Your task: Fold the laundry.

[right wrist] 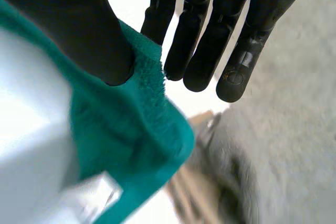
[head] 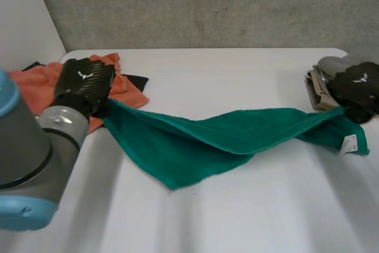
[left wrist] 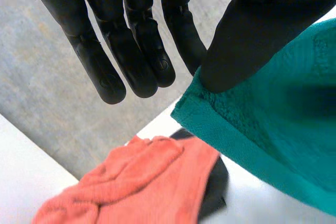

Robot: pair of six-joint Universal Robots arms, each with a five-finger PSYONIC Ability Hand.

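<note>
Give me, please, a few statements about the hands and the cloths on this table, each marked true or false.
1. The left hand pinches a corner of the green towel. True.
2. The right hand rests empty on the table. False: it pinches the towel's other end between thumb and fingers.
3. An orange cloth lies close to the left hand. True.
4. The green towel is folded into a neat square. False: it is stretched out between the two hands, its middle sagging.
5. A pile of pale cloth sits beside the right hand. True.
</note>
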